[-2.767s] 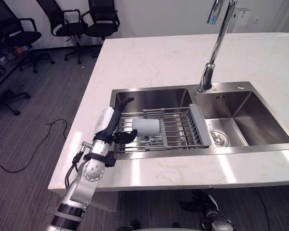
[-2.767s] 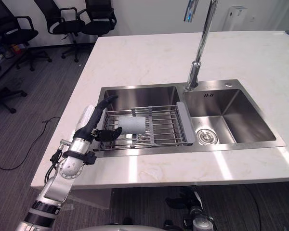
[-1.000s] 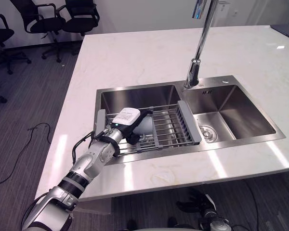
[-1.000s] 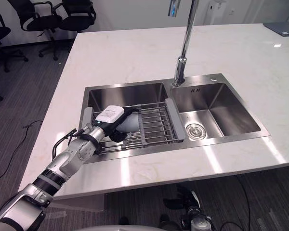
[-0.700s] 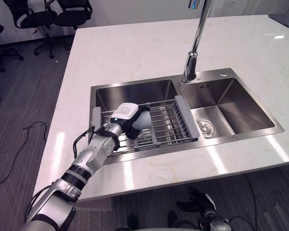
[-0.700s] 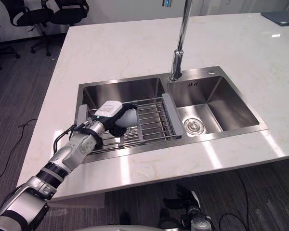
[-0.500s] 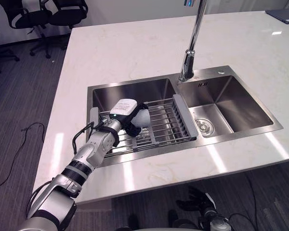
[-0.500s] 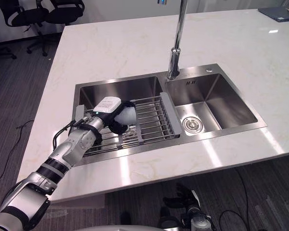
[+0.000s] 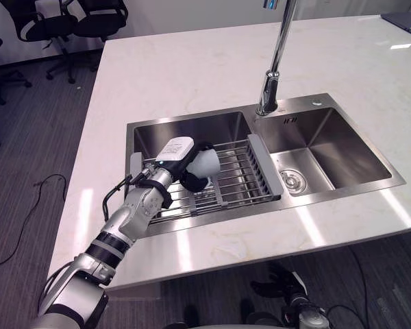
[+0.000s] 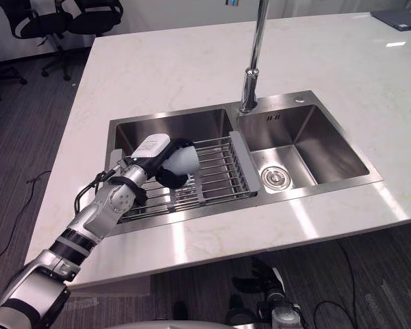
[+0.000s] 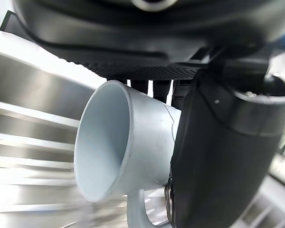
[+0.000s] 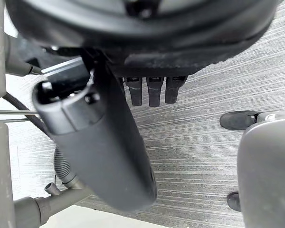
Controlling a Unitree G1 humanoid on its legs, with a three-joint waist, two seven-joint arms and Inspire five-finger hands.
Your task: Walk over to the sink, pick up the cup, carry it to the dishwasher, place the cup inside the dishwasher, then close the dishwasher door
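Left wrist view: left hand (image 11: 147, 45) is clamped on the cup (image 11: 118, 156), with the thumb (image 11: 218, 161) across one side of the wall and the fingers (image 11: 140, 86) curled behind it. The cup lies on its side, mouth open sideways, handle (image 11: 135, 216) hanging underneath.

Eye views: cup is over the left part of the rack (image 9: 241, 179), which spans the left basin of the sink (image 9: 192, 131). I cannot tell whether it touches the bars or sits just above them. Faucet (image 9: 270, 81) stands at the far edge, well right of the hand. Counter (image 9: 192, 65) lies all round.

Right hand (image 12: 102, 142) hangs over the carpet, holding nothing, its fingers spread.

Judgement: pick-up stage, with the carry and the dishwasher steps not yet done.

Risks:
- Cup wall is smooth and tapered, and the hold is on the body, not the handle. It could slide out toward the narrow end, more so under walking jolts.
- The hanging handle may snag a rack bar if the hand draws sideways before rising, tugging the rack or twisting the cup loose.
- A low exit toward the left could knock the cup on the basin wall or rim.
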